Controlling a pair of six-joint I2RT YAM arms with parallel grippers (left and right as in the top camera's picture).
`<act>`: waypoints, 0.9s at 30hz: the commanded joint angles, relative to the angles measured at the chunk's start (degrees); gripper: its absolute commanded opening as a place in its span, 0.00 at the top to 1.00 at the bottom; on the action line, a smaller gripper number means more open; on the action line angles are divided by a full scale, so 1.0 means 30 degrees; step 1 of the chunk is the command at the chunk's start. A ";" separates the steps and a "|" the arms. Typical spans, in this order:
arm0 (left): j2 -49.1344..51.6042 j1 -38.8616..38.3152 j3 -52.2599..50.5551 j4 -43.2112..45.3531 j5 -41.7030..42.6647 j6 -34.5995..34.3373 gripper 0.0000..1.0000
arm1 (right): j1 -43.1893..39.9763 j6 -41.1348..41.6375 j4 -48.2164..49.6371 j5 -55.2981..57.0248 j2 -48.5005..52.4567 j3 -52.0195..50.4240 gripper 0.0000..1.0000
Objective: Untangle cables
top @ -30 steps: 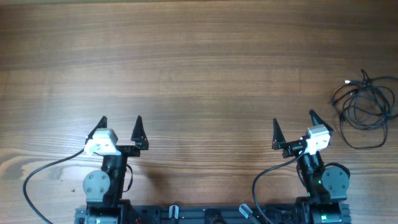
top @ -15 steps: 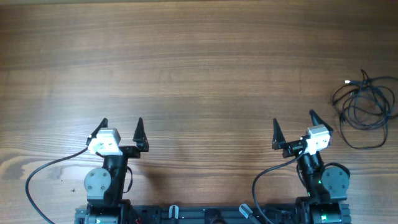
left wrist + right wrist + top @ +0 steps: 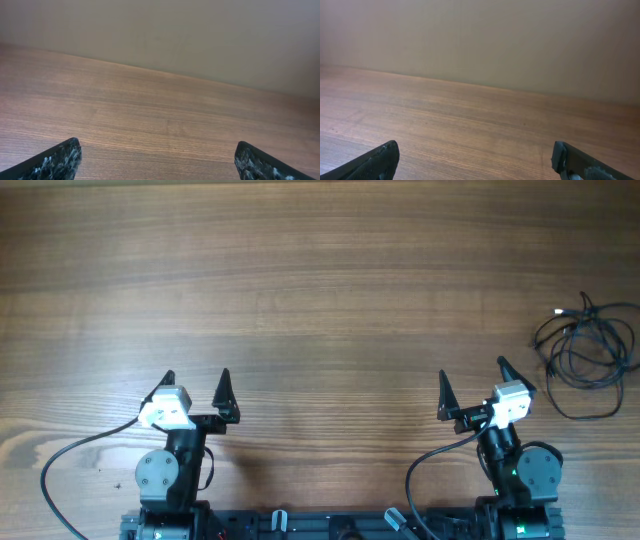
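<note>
The cables point(image 3: 587, 356) lie in a loose black tangle of thin loops at the far right of the wooden table, with a small silvery plug tip at their upper left. Only the overhead view shows them. My right gripper point(image 3: 472, 376) stands open near the front edge, well to the left of the tangle and nearer the front, with nothing between its fingers. At the front left my left gripper point(image 3: 195, 380) is open too and empty. Both wrist views show only bare wood between the open left gripper point(image 3: 157, 150) and right gripper point(image 3: 475, 150) tips.
The wooden table point(image 3: 320, 290) stretches wide ahead of both arms. Thick black wires run from each arm base at the front edge, one looping out at the left point(image 3: 60, 465). A pale wall point(image 3: 160, 30) rises behind the table's far edge.
The left gripper has barely moved. The right arm and the cables have not moved.
</note>
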 commanded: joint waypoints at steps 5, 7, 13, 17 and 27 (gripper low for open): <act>-0.0204 -0.0437 -0.0095 -0.0131 0.0284 -0.0080 0.00 | -0.0073 0.0138 0.0058 0.0182 -0.0240 -0.0022 0.00; -0.0204 -0.0896 -0.0095 -0.0138 0.0270 0.0102 0.00 | -0.0073 0.0138 0.0058 0.0182 -0.0240 -0.0022 0.00; -0.0204 -0.0998 -0.0095 -0.0131 0.0364 0.0095 0.00 | -0.0073 0.0138 0.0058 0.0182 -0.0240 -0.0022 0.00; -0.0204 -0.0991 -0.0095 -0.0109 0.0605 0.0189 0.00 | -0.0073 0.0138 0.0058 0.0175 -0.0240 -0.0022 0.00; -0.0204 -0.0954 -0.0095 0.0073 0.2273 0.2120 0.00 | -0.0073 0.0131 0.0058 0.0182 -0.0240 -0.0022 0.00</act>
